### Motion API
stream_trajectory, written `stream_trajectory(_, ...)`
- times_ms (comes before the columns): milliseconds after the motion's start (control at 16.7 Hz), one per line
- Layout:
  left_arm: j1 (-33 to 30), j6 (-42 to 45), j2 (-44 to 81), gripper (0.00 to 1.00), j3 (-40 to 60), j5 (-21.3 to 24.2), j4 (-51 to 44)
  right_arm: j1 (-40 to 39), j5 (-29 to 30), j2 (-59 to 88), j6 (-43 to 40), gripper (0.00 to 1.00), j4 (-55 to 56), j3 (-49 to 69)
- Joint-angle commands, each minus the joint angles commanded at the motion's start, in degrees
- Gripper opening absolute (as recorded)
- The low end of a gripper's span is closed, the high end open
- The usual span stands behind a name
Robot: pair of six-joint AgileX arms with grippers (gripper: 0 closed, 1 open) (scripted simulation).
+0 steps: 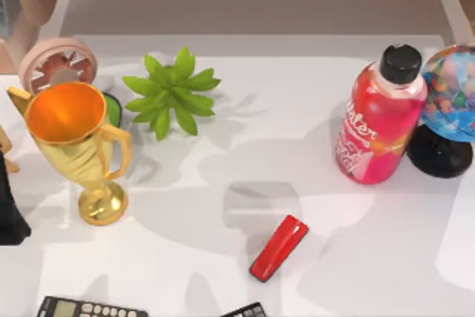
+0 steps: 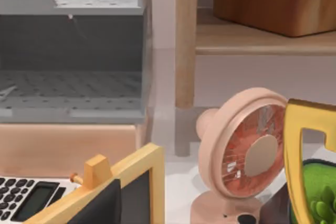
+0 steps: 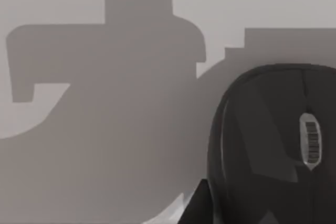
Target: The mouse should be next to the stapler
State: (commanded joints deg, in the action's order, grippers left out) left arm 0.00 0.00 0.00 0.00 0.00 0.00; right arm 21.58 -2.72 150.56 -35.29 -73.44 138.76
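Stapler [image 1: 279, 247] lying lower centre of the white surface [image 1: 297, 146]; mouse [image 3: 273, 145] close under right wrist camera. Jaws' state: can't tell.

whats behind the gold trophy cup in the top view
Behind the glossy gold trophy cup stands a round pink desk fan, beside it a green object mostly covered by the cup, so unidentifiable.

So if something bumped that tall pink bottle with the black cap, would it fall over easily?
Probably fairly easily. The bottle stands upright, tall and narrow on a small base, so a push near its black cap would likely tip it. Its rounded body suggests it would then roll. The globe close beside it might stop a fall that way.
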Motion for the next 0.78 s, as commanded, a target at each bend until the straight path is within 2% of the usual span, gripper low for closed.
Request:
stream_trajectory(180, 0.00, 0.00, 0.00, 1.00, 0.00, 0.00, 0.00, 0.00, 0.00, 0.00, 0.00, 0.02, 0.00, 0.00)
stream_trajectory(240, 0.00, 0.00, 0.00, 1.00, 0.00, 0.00, 0.00, 0.00, 0.00, 0.00, 0.00, 0.00, 0.00, 0.00)
stream_trajectory(780, 0.00, 0.00, 0.00, 1.00, 0.00, 0.00, 0.00, -0.03, -0.01, -0.04, 0.08, 0.00, -0.02, 0.02)
